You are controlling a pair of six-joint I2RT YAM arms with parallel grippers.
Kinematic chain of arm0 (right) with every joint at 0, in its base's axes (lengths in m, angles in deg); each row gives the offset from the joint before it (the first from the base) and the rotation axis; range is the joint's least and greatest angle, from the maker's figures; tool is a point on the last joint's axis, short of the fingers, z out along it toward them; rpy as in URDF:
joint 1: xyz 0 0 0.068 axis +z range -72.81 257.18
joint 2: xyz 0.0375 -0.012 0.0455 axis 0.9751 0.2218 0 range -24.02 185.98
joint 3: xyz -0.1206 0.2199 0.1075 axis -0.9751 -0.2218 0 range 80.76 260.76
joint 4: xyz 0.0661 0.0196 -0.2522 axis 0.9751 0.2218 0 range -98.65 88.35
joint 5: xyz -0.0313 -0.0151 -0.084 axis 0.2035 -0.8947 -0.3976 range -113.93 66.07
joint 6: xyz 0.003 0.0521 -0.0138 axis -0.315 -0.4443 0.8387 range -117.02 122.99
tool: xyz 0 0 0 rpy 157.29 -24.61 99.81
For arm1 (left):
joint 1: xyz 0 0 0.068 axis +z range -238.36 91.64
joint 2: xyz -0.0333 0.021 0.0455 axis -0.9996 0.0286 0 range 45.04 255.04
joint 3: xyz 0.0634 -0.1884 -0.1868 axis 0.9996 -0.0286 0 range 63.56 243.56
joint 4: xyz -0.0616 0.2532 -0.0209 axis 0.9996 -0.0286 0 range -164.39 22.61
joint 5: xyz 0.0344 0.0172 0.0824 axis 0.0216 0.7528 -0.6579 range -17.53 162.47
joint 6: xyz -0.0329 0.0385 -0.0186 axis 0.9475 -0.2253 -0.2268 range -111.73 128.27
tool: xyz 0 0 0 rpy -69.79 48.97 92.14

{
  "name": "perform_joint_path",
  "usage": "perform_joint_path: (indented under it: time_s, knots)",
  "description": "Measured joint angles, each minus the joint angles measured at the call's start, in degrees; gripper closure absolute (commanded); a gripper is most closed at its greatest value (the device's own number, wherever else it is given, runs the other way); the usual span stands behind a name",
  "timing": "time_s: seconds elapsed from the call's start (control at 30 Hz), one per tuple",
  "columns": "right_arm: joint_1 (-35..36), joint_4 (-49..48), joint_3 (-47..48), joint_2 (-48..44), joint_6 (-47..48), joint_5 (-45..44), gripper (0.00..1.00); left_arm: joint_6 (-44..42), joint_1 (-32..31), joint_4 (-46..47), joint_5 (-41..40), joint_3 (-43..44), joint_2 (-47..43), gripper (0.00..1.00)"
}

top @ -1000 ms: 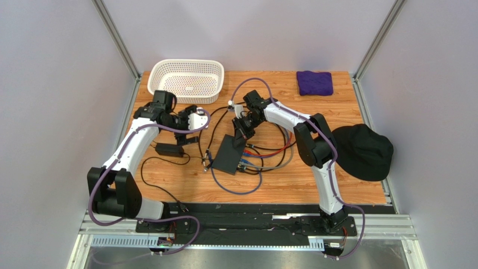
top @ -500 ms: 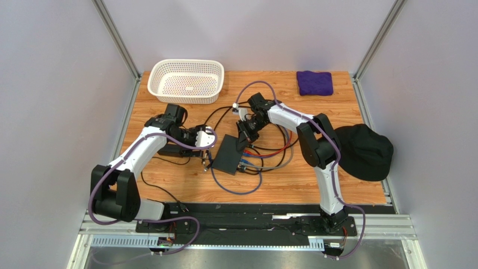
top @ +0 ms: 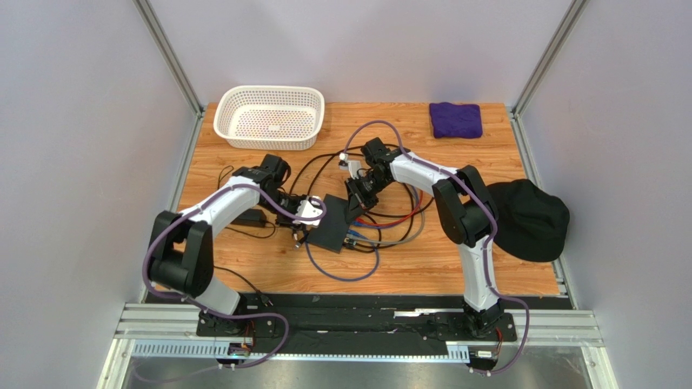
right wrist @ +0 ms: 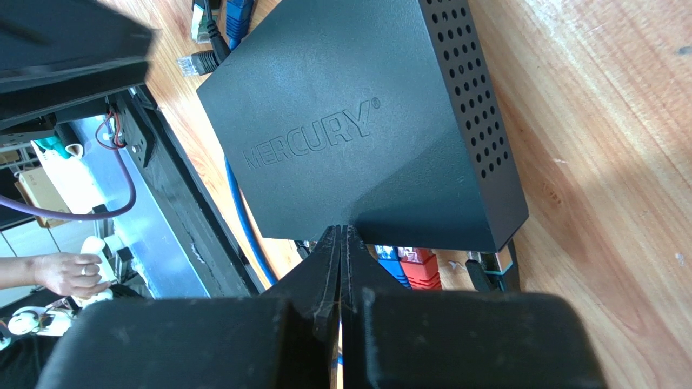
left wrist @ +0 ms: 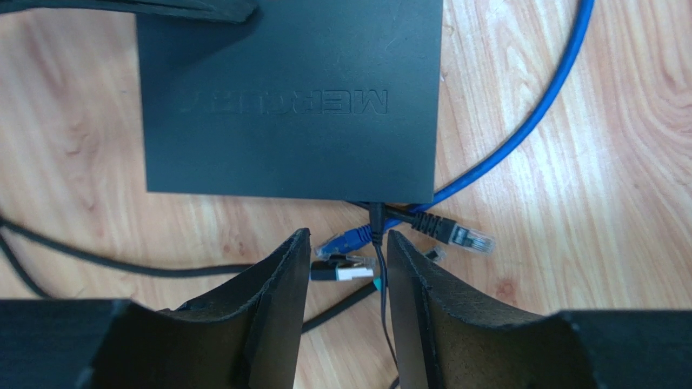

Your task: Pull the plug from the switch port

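Note:
The switch [left wrist: 292,97] is a flat black box lying on the wooden table, also seen as the switch [top: 331,224] from above. A thin black plug [left wrist: 376,214] sits in its near edge, and its cord runs back between my left fingers [left wrist: 276,300], close to the right one. My left gripper [left wrist: 348,235] stands partly open around that cord, just short of the switch, nothing pinched. The left gripper [top: 311,212] is at the switch's left side. My right gripper [right wrist: 342,229] is shut, tips resting on the switch's top [right wrist: 357,121] by the blue [right wrist: 390,264] and red [right wrist: 419,269] plugs.
Loose network plugs lie by the switch edge: blue [left wrist: 345,241], black [left wrist: 463,236] and black-and-white [left wrist: 348,271]. Cables coil right of the switch [top: 390,223]. A power adapter [top: 248,217], a white basket [top: 270,116], a purple cloth [top: 456,119] and a black hat [top: 526,219] stand around.
My left arm swung right and down from near the basket to the switch's left edge, and its jaws narrowed. The right gripper stayed shut, shifting slightly over the switch.

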Motion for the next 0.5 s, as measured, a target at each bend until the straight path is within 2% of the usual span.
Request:
perform_joint_path:
  time_s: [0.17, 0.5]
  knots:
    - [0.00, 0.00, 0.02, 0.00, -0.35, -0.04, 1.00, -2.58, -0.76, -2.36, -0.50, 3.52, 6.21, 0.59]
    - [0.11, 0.15, 0.24, 0.02, -1.38, -0.39, 1.00, -4.20, -1.99, -5.29, -2.62, 4.59, 8.81, 0.59]
